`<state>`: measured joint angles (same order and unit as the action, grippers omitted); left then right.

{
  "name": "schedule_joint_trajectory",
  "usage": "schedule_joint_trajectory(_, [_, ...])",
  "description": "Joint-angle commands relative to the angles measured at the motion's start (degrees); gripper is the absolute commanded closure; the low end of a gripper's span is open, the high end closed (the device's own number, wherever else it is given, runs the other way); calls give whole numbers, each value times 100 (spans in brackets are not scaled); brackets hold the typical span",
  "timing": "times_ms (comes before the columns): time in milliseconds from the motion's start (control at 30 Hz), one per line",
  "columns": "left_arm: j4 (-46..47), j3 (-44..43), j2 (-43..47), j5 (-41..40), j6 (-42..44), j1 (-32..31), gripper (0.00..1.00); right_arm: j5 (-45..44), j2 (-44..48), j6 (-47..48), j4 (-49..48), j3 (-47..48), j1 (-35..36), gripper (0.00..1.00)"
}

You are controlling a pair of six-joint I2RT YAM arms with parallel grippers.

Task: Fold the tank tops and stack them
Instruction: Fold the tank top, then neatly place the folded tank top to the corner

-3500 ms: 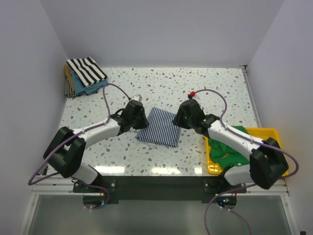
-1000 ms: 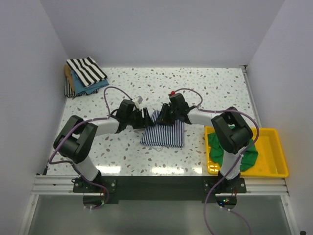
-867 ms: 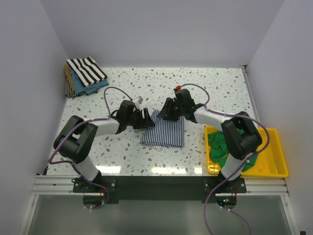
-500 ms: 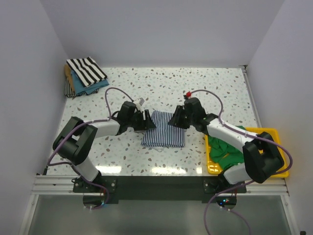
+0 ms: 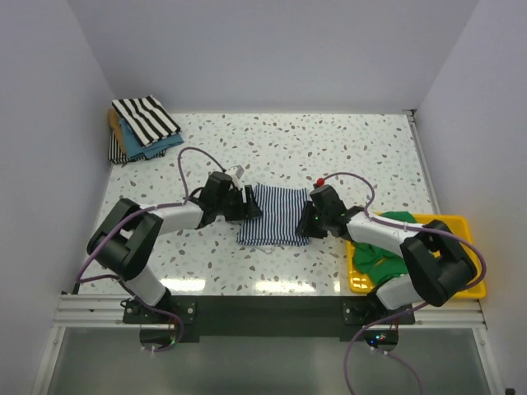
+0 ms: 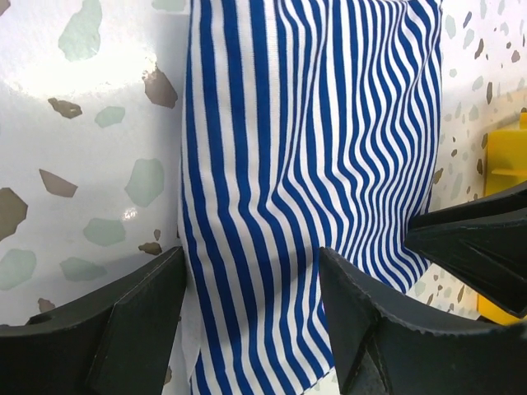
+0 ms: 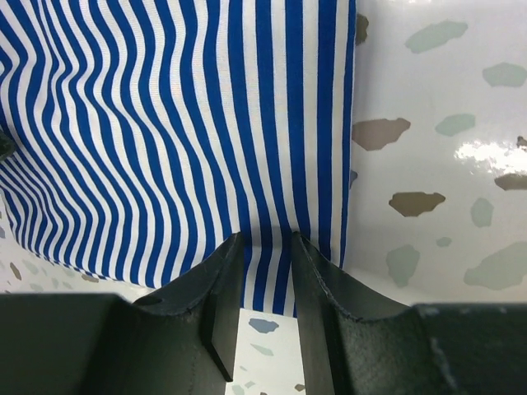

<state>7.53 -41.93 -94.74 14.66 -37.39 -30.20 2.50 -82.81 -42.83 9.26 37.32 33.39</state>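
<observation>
The left gripper (image 6: 251,276) stands spread wide over the left edge of the blue-and-white striped tank top (image 5: 276,216). The right gripper (image 7: 265,247) has its jaws nearly together at the opposite edge; whether they pinch the cloth I cannot tell. On the speckled table (image 5: 329,148) the folded top lies mid-table between both arms, stripes running away from the bases. The yellow tray (image 5: 451,220) holds the green tank top (image 5: 380,262). The stack of folded tops (image 5: 142,123) sits far back-left, so the left arm looks nearer for carrying.
</observation>
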Motion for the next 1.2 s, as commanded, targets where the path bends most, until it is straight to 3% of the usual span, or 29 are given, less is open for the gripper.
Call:
schedule_joint_trajectory(0, [-1395,361,-695,-332,205,-153,29,-198,-323,91,-117,-242,28,66])
schedule_joint_trajectory(233, [-1403,291,-880,-411,65,-250,39,-154,-526,108,-257,-243,28,67])
schedule_joint_trajectory(433, [-1876,-208,-757,-990,65,-259,71,-101,-526,134,-205,-190,28,68])
schedule_joint_trajectory(533, [-2289,-769,-835,-1455,196,-259,100,-57,-395,196,-65,-76,27,60])
schedule_joint_trajectory(700, [-3125,-1913,-1090,-3236,521,-198,100,-57,80,328,330,459,28,40])
schedule_joint_trajectory(933, [-3442,-3880,-2028,-4663,1295,408,100,-22,90,617,920,1417,28,38])
schedule_joint_trajectory(1167, [-3407,-6078,-3313,-4797,2014,1173,100,180,-209,706,876,1892,19,38])
